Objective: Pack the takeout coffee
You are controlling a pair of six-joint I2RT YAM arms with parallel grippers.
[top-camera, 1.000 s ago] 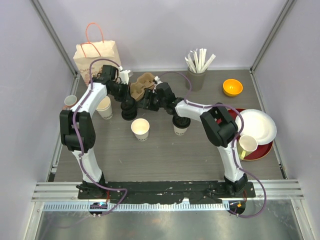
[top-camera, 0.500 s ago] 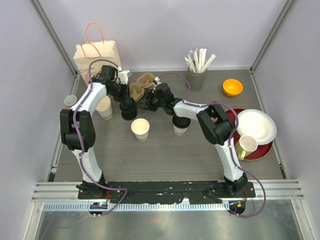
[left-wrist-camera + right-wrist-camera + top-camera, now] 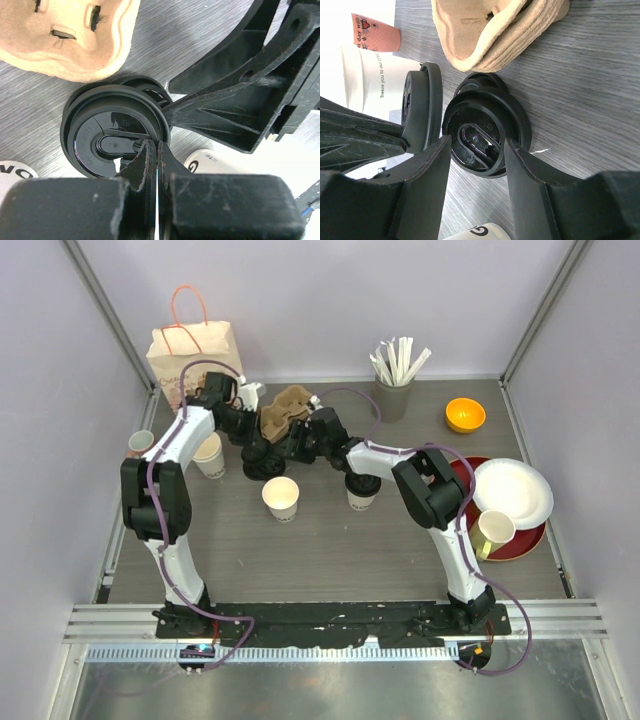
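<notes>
Pinching a black lid [image 3: 107, 127], left fingers [image 3: 142, 167] sit near takeout coffee [image 3: 281, 498].

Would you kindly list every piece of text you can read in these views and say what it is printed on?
"Breeze you to our COFF": on the cream cup, the rest hidden by a lid.
"ur day with": on the pink mug, beginning cut off, beside small hearts.
"G": on the white cup, the rest out of frame.
Print on the paper bag and embossing on the black lid: too small to read.
</notes>
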